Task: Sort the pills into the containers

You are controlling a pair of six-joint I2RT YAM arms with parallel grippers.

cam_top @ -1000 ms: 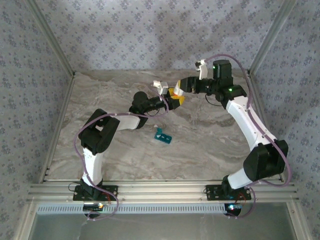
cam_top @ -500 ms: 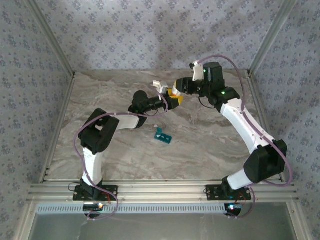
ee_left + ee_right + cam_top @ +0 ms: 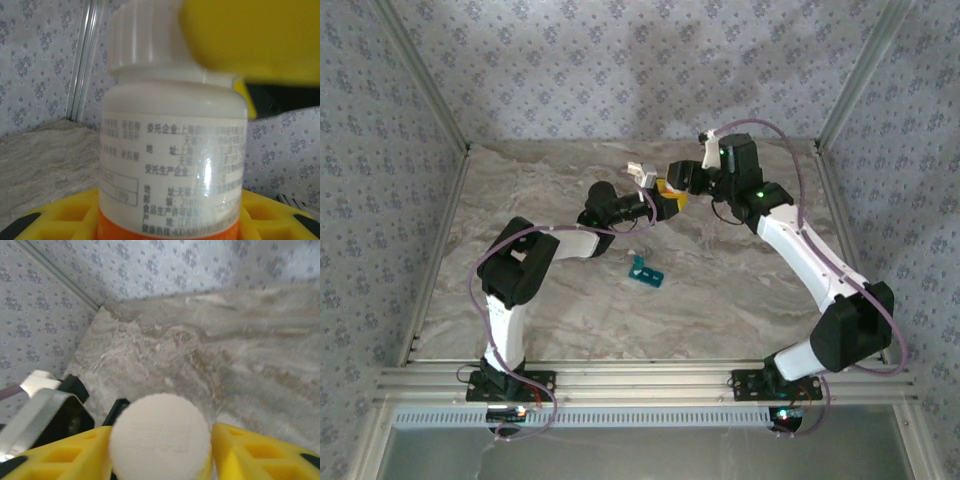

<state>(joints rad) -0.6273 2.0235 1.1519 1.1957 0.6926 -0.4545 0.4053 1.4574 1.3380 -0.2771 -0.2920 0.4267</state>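
My left gripper (image 3: 663, 203) is shut on a white bottle (image 3: 170, 150) with an orange band, holding it upright above the back middle of the table. The left gripper's yellow fingers (image 3: 55, 222) clamp the bottle's lower part. My right gripper (image 3: 672, 183) straddles the bottle's white cap (image 3: 160, 437). Its fingers (image 3: 260, 450) stand on either side, with a thin gap on the right, so it is open. One right finger (image 3: 250, 35) covers part of the cap (image 3: 142, 35) in the left wrist view. The teal containers (image 3: 647, 271) lie on the table below, one lid up. The pills are hidden.
The marble tabletop (image 3: 740, 290) is walled by patterned panels with metal posts (image 3: 425, 90) at the back corners. The arm bases stand on the rail (image 3: 640, 380) at the near edge. Both arms arch over the back middle, above and behind the teal strip.
The right arm has swung left and brought its fingers over the bottle's cap. The left arm and the bottle have stayed still. The teal strip has not moved.
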